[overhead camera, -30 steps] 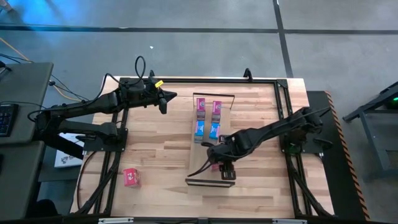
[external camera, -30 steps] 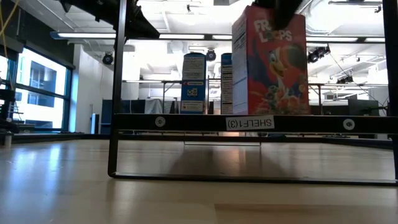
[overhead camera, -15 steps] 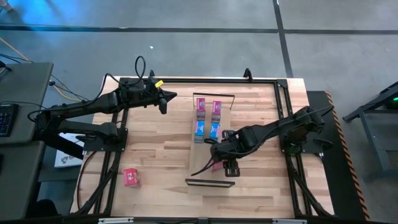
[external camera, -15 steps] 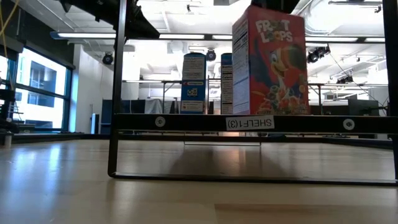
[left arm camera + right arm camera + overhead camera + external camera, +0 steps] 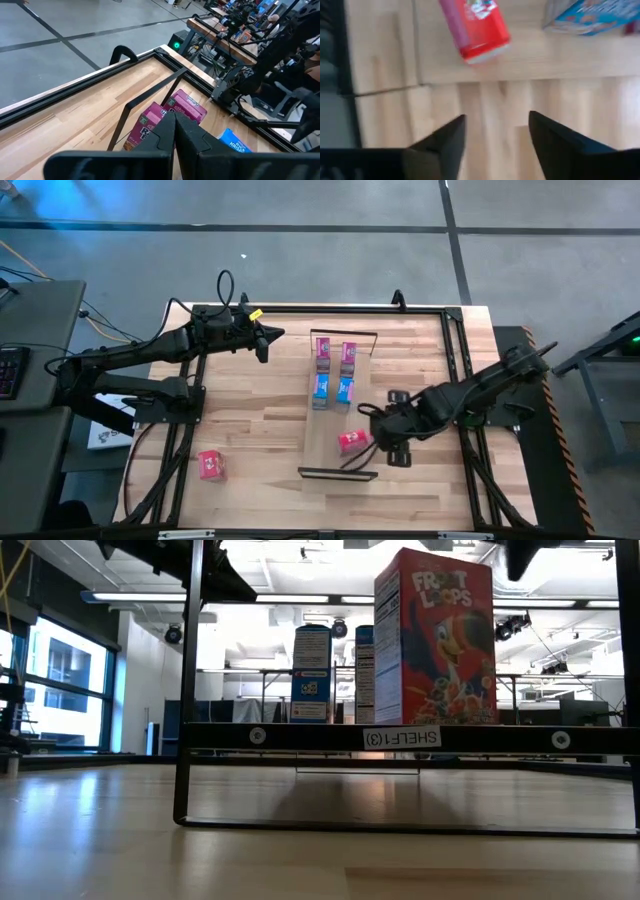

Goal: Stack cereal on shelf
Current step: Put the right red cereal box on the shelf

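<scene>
Pulled back rightward, the right gripper [image 5: 388, 442] has left the red box [image 5: 352, 441] standing on the shelf [image 5: 331, 430], just left of its open, empty fingers.

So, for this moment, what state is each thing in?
Left gripper: fingers shut, empty, hanging over the table's far left.
Right gripper: fingers open, empty, beside the shelf.
Red box on shelf: upright, released.
Other red box: on the table, off the shelf.
Shelf: holds five boxes.
</scene>
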### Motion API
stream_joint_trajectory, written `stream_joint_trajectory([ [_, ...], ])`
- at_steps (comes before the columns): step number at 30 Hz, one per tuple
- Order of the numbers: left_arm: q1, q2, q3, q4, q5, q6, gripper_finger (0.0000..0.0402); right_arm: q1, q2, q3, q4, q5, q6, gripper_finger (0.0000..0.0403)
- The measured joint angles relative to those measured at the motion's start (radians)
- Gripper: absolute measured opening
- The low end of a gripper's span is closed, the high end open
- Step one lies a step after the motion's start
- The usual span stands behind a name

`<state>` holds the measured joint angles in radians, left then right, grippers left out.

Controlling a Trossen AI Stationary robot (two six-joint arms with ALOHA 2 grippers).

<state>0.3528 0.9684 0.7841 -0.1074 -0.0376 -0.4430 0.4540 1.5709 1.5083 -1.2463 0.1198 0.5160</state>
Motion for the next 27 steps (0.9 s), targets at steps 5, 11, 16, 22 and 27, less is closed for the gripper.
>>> stream_joint_trajectory([
  [5, 0.000, 0.000, 0.000, 0.000, 0.000, -0.017, 0.0000, 0.031, -0.153, -0.237, 0.301, -0.024, 0.234, 0.0105],
  [11, 0.000, 0.000, 0.000, 0.001, -0.004, -0.027, 0.0000, 0.068, -0.261, -0.461, 0.579, -0.023, 0.469, 0.0017],
  [16, 0.000, 0.000, 0.000, 0.001, -0.004, -0.032, 0.0000, 0.098, -0.271, -0.556, 0.744, -0.018, 0.550, 0.0003],
  [22, 0.000, 0.000, 0.000, 0.000, -0.004, -0.054, 0.0000, 0.103, -0.263, -0.611, 0.904, 0.021, 0.576, 0.0001],
  [27, 0.000, 0.000, 0.000, 0.001, -0.004, -0.054, 0.0000, 0.103, -0.259, -0.614, 0.919, 0.056, 0.560, 0.0000],
])
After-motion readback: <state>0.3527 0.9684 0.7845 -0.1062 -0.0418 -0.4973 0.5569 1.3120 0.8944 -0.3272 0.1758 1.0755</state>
